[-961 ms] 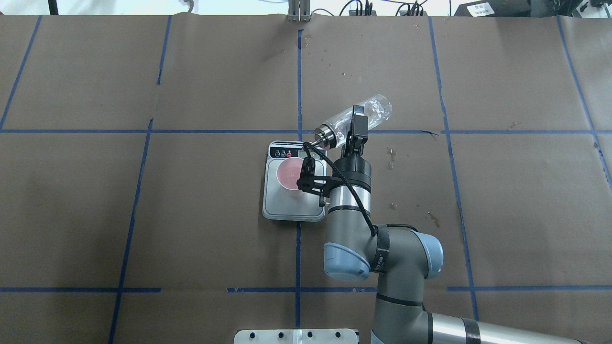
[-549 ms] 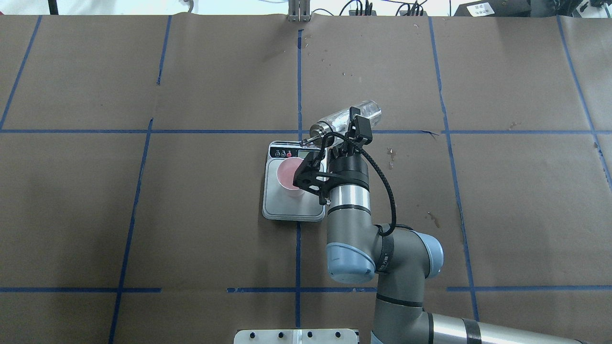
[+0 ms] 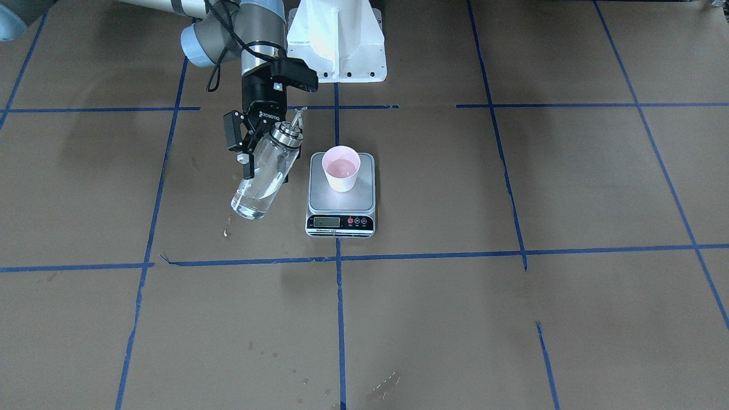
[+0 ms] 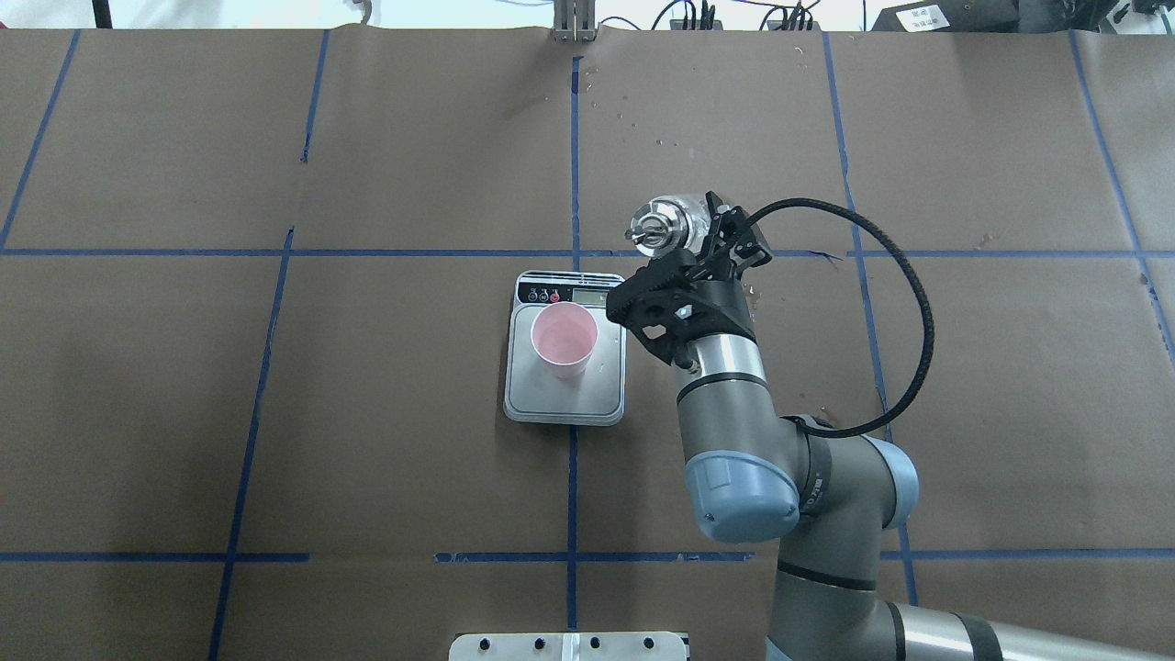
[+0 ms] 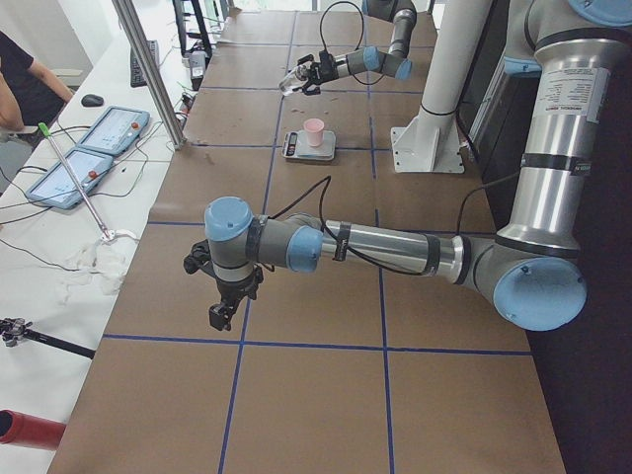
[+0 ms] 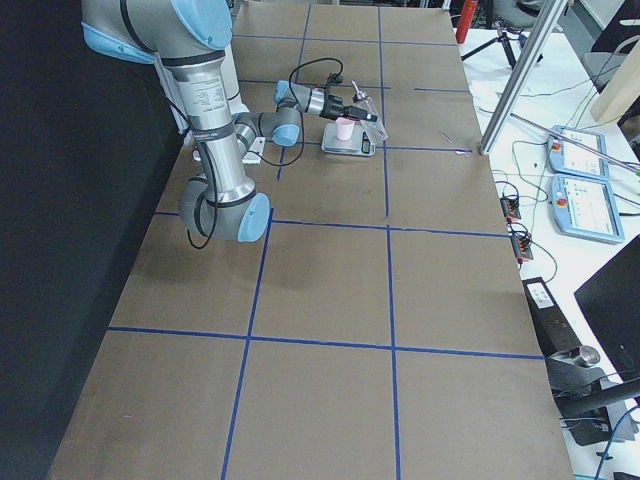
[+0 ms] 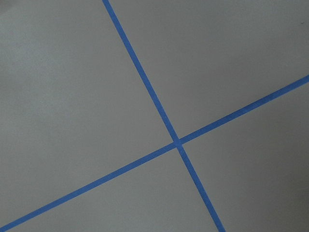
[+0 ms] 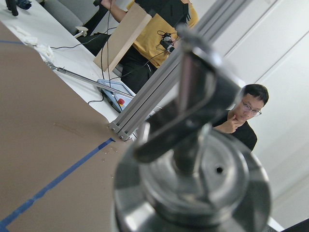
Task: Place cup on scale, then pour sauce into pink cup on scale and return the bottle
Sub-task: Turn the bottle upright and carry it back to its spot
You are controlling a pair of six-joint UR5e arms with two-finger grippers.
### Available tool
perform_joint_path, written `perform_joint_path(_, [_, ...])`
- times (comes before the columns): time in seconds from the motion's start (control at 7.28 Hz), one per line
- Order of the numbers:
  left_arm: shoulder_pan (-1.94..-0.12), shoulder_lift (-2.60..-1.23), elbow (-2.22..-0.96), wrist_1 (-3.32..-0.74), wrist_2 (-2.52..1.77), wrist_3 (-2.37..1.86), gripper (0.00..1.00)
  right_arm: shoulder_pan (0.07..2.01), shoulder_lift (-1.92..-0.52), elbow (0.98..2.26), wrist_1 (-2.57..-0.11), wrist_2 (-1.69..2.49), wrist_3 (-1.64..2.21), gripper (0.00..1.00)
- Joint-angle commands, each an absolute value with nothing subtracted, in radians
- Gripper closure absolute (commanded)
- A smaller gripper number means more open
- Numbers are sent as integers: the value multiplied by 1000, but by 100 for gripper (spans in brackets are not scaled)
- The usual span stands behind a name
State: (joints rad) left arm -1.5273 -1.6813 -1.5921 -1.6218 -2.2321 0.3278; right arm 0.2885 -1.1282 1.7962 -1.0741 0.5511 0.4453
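Observation:
The pale pink cup [image 4: 563, 338] stands upright on the scale [image 4: 565, 399], in the middle of its silver platform; both also show in the front view, the cup [image 3: 341, 168] and the scale [image 3: 319, 196]. My right gripper [image 4: 705, 229] is shut on the clear bottle [image 3: 259, 185] and holds it above the table to the scale's right, clear of the cup. The bottle is tilted, its silver cap [image 4: 654, 229] uppermost. The cap and spout [image 8: 193, 179] fill the right wrist view. My left gripper [image 5: 222, 314] hangs far off over bare table; I cannot tell whether it is open or shut.
Brown paper with blue tape lines [image 7: 177, 141] covers the table. Small wet spots [image 4: 753, 296] lie right of the scale. The white arm base [image 3: 336, 40] stands at the robot's edge. A metal post [image 6: 520, 70], tablets and people are beyond the table's far edge.
The bottle was tipped with its spout over the scale by the cup. My right gripper has swung it back cap-up and raised it a little.

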Motion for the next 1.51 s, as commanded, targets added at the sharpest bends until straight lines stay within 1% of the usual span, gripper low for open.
perform_joint_path(0.0, [-1528,-1680,-1605,-1621,-2232,327,0,365,-1211,1860,-1074,677,655,100])
perform_joint_path(0.27, [-1528,-1666,-1629,-1621,-2232,327,0,455,-1322,1904,-1075,777,780,100])
perform_joint_path(0.55, [-1528,-1667,-1632,-1618,-2233,327,0,497,-1356,1908,-1122,859,1081,100])
perform_joint_path(0.69, [-1528,-1667,-1632,-1620,-2232,327,0,499,-1391,1908,-1132,899,1182,100])
perform_joint_path(0.96, [-1528,-1669,-1631,-1620,-2230,327,0,499,-1414,1910,-1141,1010,1458,100])
perform_joint_path(1.37, [-1528,-1672,-1632,-1620,-2230,327,0,499,-1482,1916,-1211,1055,1471,100])
